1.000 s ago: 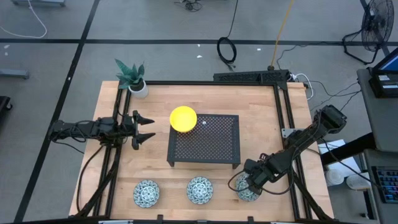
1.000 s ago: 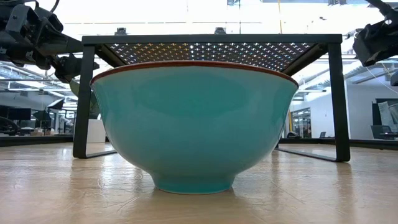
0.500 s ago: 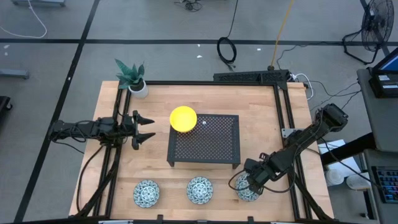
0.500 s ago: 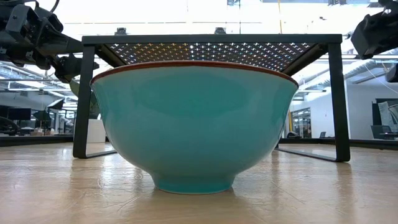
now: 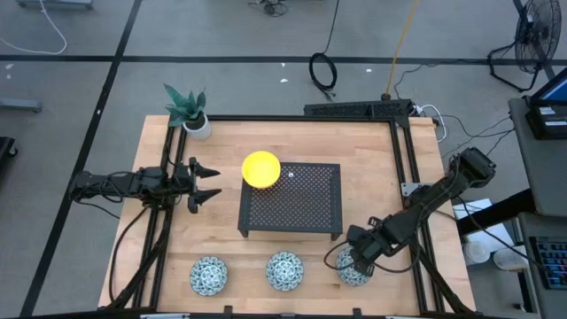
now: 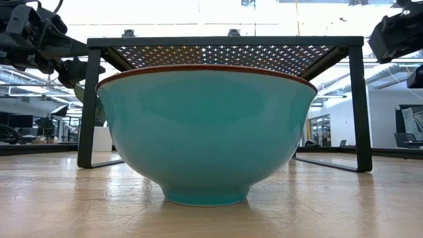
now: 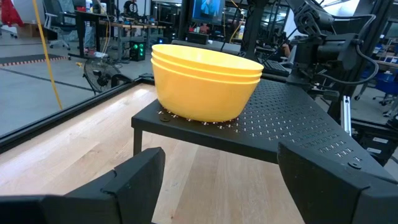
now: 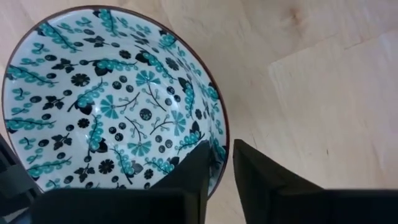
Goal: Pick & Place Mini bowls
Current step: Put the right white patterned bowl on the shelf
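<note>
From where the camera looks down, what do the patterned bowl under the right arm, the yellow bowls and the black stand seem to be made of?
The patterned bowl looks like glazed ceramic: a smooth white inside with printed blue-green sprigs and a thin dark rim. The right gripper closes over its rim. The yellow bowls, stacked, look matte and evenly coloured, perhaps plastic or melamine. The black stand looks like painted metal, its top a sheet of small holes.

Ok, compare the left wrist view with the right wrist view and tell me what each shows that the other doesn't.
Left wrist only: stacked yellow bowls on the black perforated stand, with the left claw open and apart from them. Right wrist only: a patterned bowl seen from above, with the right claw closed over its rim, one finger inside and one outside. Both: the wooden table.
</note>
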Motion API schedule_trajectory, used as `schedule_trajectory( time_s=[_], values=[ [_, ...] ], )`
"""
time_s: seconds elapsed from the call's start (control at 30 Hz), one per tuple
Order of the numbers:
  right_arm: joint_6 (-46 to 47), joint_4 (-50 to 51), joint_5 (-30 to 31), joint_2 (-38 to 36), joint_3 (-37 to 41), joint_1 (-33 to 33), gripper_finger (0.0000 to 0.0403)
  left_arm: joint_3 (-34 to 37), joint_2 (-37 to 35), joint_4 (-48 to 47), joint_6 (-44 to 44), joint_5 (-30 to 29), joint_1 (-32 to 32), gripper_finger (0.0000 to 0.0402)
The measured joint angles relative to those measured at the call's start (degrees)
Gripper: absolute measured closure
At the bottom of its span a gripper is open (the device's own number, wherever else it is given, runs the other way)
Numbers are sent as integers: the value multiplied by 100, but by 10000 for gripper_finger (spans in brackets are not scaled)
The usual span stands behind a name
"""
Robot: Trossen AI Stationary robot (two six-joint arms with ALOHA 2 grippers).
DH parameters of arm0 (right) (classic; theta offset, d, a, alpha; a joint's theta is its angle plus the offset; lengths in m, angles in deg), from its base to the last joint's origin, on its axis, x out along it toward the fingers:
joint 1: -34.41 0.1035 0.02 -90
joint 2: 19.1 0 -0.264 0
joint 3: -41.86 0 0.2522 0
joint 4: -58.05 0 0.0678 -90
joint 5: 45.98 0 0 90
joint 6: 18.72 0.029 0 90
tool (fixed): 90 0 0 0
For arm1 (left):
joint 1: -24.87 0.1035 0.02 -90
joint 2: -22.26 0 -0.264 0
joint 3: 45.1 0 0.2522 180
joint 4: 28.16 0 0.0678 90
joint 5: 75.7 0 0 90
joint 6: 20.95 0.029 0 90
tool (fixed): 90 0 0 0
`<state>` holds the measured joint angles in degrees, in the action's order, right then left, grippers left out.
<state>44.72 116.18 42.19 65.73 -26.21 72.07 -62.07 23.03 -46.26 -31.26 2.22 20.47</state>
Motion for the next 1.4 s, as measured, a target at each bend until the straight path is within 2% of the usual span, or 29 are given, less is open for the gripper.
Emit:
schedule_trajectory(
  time_s=[0.33, 0.5, 0.67, 0.87, 1.13, 1.27, 1.4],
  values=[
    [-520, -3, -13, -7, -13, -23, 394, 0, 2, -2, 0, 0, -2, 92],
    [-713, -16, -188, -165, -16, -10, 398, 0, 0, -2, 0, 0, -2, 91],
    [-731, 93, -287, -773, 4, -5, 402, 0, 0, 0, 0, 0, -2, 92],
    [-854, -194, -44, -1802, 4, -93, 402, 0, 2, 2, 0, 0, -2, 91],
    [-1763, -1715, 480, -2804, -26, -263, 402, 0, 2, 0, 0, 0, -1, 91],
    [-2033, -1618, 507, -2872, -550, -689, 403, 0, 2, 4, 0, 0, -2, 91],
    [-2374, -557, 501, -2486, -1636, -1218, 403, 0, 2, 2, 0, 0, 0, 91]
  ],
)
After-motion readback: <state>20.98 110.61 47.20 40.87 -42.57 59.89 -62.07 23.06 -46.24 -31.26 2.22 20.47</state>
